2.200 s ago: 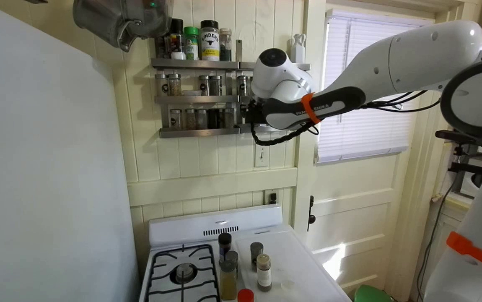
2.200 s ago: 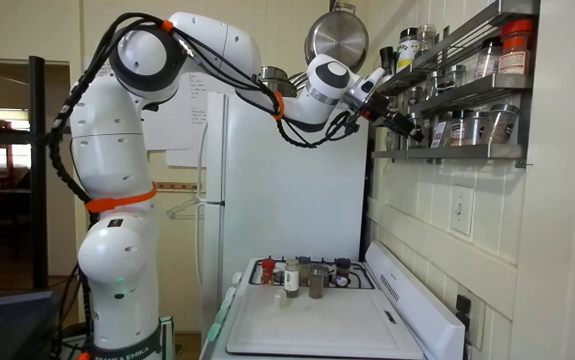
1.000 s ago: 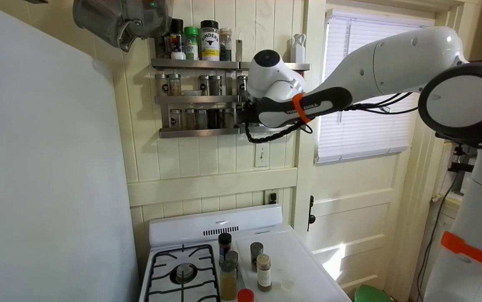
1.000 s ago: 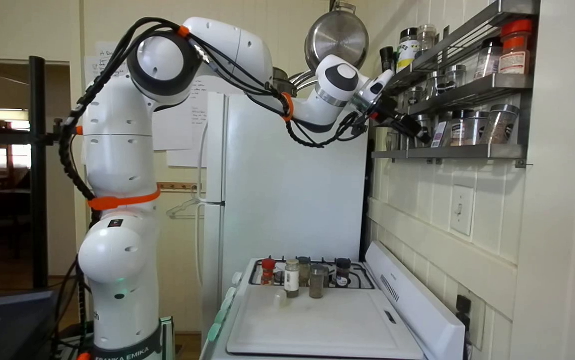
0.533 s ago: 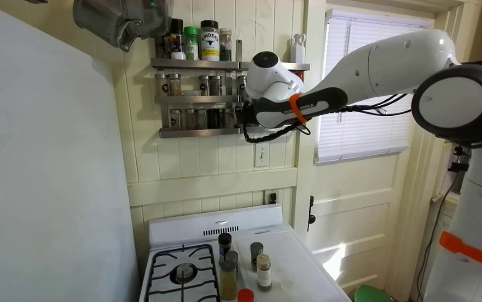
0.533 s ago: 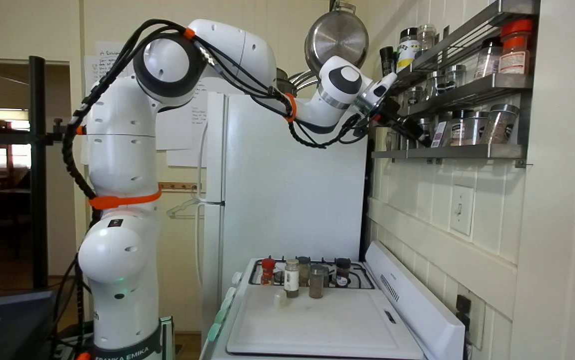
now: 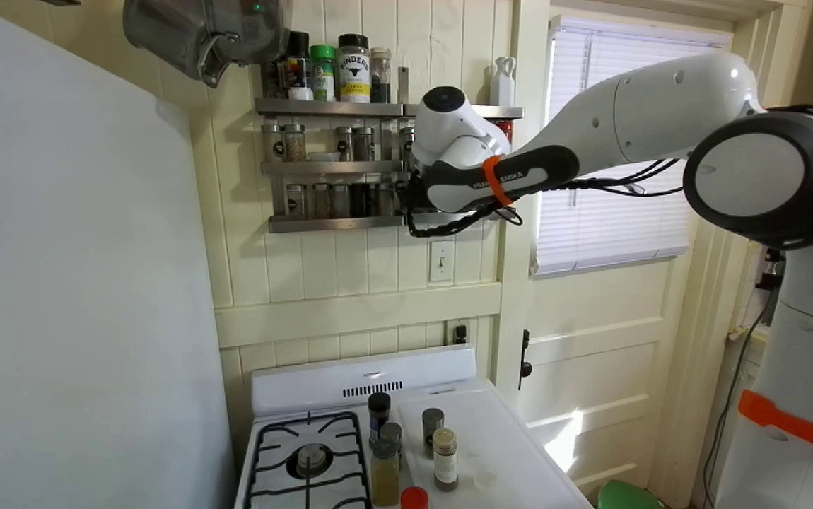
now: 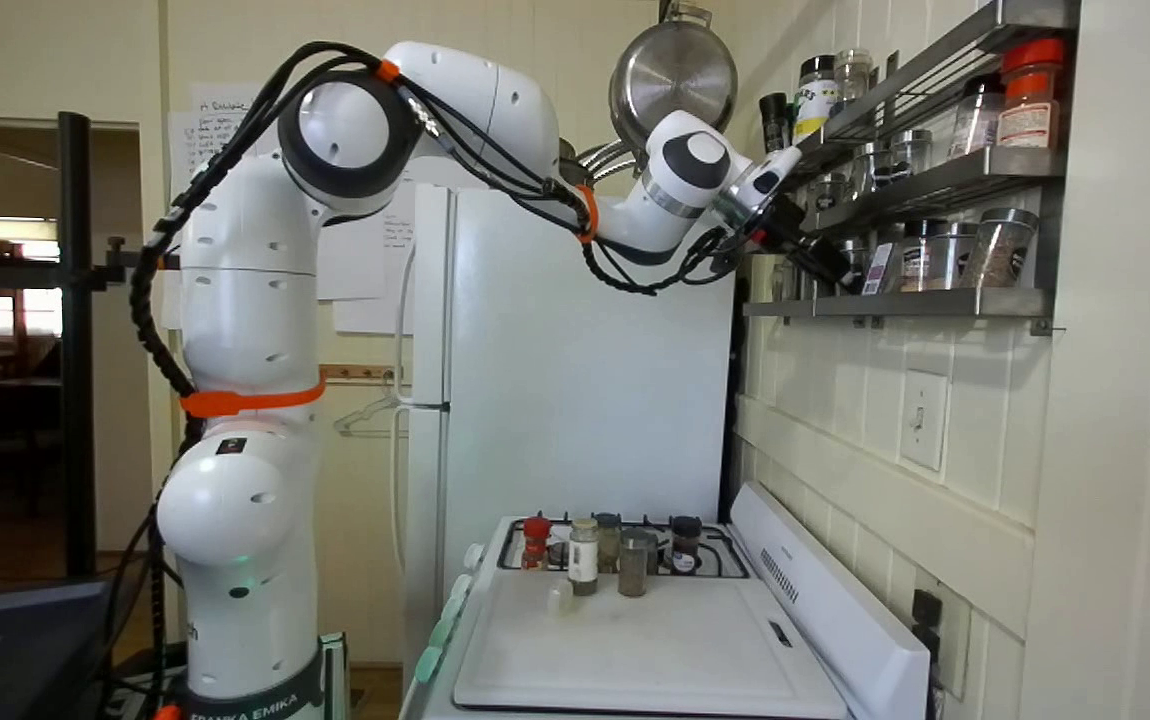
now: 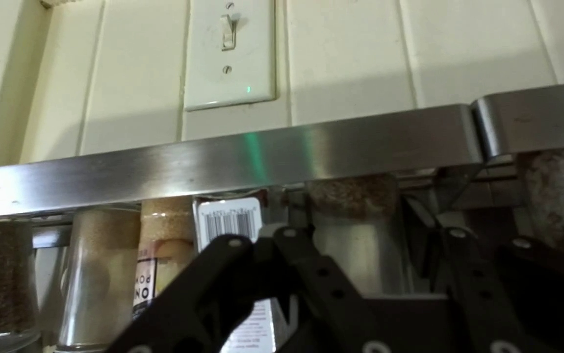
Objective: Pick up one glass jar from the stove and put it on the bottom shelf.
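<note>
Arm (image 8: 485, 105) high, tool (image 8: 839, 270) at downward slant

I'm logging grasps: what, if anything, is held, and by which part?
Apparently a jar, by its glass sides, between the end effector's tips.

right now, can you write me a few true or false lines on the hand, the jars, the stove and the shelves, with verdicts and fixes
1. The hand is up by the bottom shelf. True.
2. The red-capped jar on the stove lies on its side. False: in an exterior view, the red-capped jar stands upright on the stove.
3. The light switch is lower than the bottom shelf. True.
4. The green-lidded bottle stands next to the burner. False: the green-lidded bottle stands on the top shelf.
5. In the wrist view, a jar with brown contents shows between the fingers. True, though whether it is gripped cannot be told.
</note>
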Tool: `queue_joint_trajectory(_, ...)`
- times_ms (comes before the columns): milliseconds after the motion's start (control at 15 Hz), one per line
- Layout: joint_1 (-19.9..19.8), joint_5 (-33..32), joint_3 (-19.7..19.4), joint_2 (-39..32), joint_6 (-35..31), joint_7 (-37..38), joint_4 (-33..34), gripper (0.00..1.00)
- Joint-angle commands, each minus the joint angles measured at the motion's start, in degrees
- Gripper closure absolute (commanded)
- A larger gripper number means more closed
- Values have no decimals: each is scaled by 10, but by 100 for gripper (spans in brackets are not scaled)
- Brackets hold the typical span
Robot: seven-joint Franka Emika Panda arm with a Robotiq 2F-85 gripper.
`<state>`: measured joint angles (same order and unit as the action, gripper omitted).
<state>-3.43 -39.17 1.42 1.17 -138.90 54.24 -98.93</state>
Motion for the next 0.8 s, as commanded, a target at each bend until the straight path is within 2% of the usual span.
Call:
queue_joint_trajectory(0, 10, 20, -5, -10, 30, -20, 24, 26)
queue_joint_trajectory(267, 14, 14, -4, -10, 36, -19, 28, 0)
queue_joint_trajectory(733, 15, 10, -5, -14, 37, -19, 32, 0)
